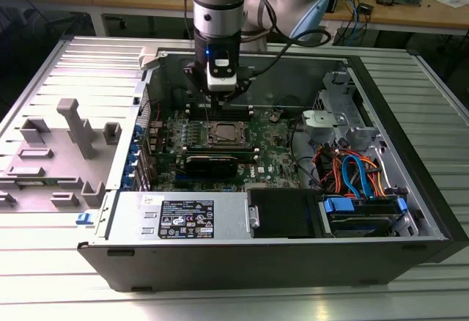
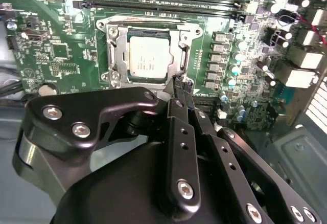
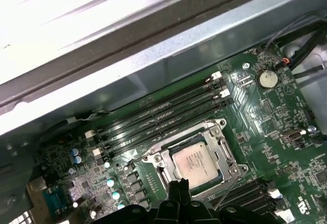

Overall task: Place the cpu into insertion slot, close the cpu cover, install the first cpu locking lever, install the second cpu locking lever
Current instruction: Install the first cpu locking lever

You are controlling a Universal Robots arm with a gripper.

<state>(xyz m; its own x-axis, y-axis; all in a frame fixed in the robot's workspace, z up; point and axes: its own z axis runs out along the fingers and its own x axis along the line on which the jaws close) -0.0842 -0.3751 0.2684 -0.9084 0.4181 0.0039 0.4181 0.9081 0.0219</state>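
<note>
Just ahead of the jaws, cpu [image 2: 149, 59] is recorded seated in insertion slot [image 2: 148, 31], framed by cpu cover [image 2: 116, 50] laid flat. Gripper [image 2: 182, 87] jaws are drawn narrow, tips together. Memory slots [image 2: 163, 1] are noted beyond the cpu cover.

The cpu [image 2: 148, 59] has a dull silver metal top, the cpu cover [image 2: 117, 50] is shiny metal, the claw [image 2: 181, 84] matt black.

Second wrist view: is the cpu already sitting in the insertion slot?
Yes, the cpu lies flat and square inside the insertion slot.
</note>
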